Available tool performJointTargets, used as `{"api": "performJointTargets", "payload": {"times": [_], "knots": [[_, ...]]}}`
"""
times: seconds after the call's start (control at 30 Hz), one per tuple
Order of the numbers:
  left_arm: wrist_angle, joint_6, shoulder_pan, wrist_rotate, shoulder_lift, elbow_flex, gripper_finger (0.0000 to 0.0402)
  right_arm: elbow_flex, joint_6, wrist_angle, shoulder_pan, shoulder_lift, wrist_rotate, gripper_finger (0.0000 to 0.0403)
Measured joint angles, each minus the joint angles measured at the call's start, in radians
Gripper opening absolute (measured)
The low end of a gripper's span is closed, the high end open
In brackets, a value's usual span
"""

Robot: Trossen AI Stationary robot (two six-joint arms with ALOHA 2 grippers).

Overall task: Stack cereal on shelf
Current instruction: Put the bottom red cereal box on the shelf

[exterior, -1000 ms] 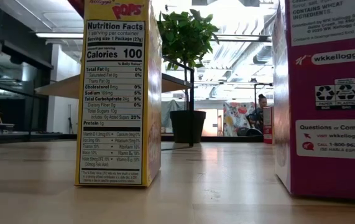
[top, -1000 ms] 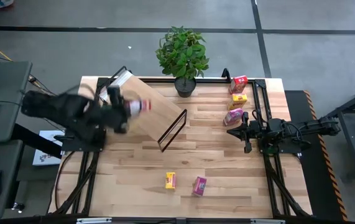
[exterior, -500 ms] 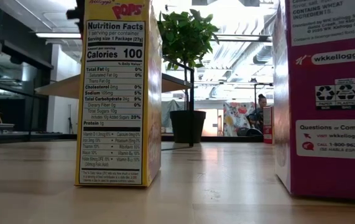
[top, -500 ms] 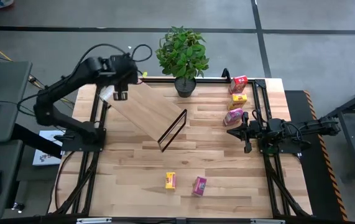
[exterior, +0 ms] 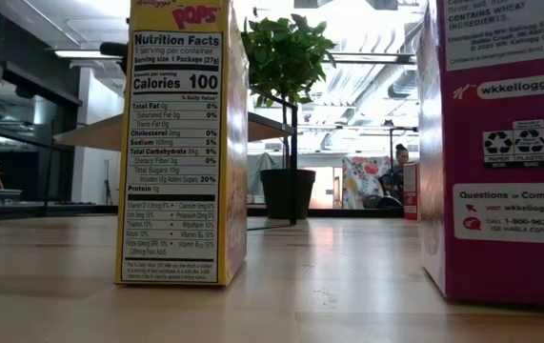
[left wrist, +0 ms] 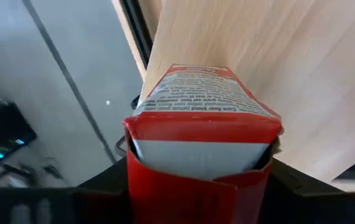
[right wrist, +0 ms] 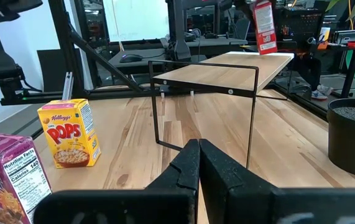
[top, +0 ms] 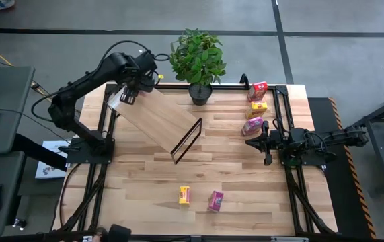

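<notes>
While the right gripper (top: 252, 143) rests low at the table's right side with its fingers pressed together, pointing left toward the shelf, the left gripper (top: 130, 96) hangs over the far left corner of the shelf (top: 157, 118), pinching a red cereal box (left wrist: 205, 134).

Held item: the red cereal box sits clamped between the left gripper's dark fingers, a printed panel facing away from the board; from the right wrist view it (right wrist: 263, 27) shows upright above the far end of the shelf (right wrist: 227, 69). Whether it touches the board cannot be told.

Shelf: light-wood board, about level, on a thin black wire frame (top: 186, 141), set diagonally at the far left of the table (top: 144, 202).

Other cereal, far right of table, in a near-to-far row beside the right rail: red box (top: 259, 88) farthest, yellow box (top: 259, 106) in the middle, pink box (top: 253, 126) nearest, just beyond the right gripper.

Other cereal, near centre of table: second yellow box (top: 184, 195) and second pink box (top: 216, 200), standing close together but apart; both fill the low view, yellow (exterior: 181, 143) to the left, pink (exterior: 500, 143) to the right.

Potted plant (top: 198, 60): far edge of table, right of the shelf.
</notes>
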Motion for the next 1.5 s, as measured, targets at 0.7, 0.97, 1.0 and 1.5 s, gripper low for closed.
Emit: {"api": "performJointTargets", "payload": {"times": [0.7, 0.97, 1.0, 1.5], "knots": [[0.089, 0.167, 0.113, 0.159, -0.009, -0.024, 0.0188, 0.000, 0.000, 0.000, 0.000, 0.000, 0.000, 0.0000], [0.094, 0.227, 0.122, 0.172, 0.007, -0.025, 0.0188, 0.000, 0.000, 0.000, 0.000, 0.000, 0.000, 0.0000], [0.096, 0.227, 0.122, 0.172, 0.007, -0.025, 0.0188, 0.000, 0.000, 0.000, 0.000, 0.000, 0.000, 0.0000], [0.112, 0.167, 0.118, 0.171, 0.007, -0.025, 0.0188, 0.000, 0.000, 0.000, 0.000, 0.000, 0.000, 0.0000]]}}
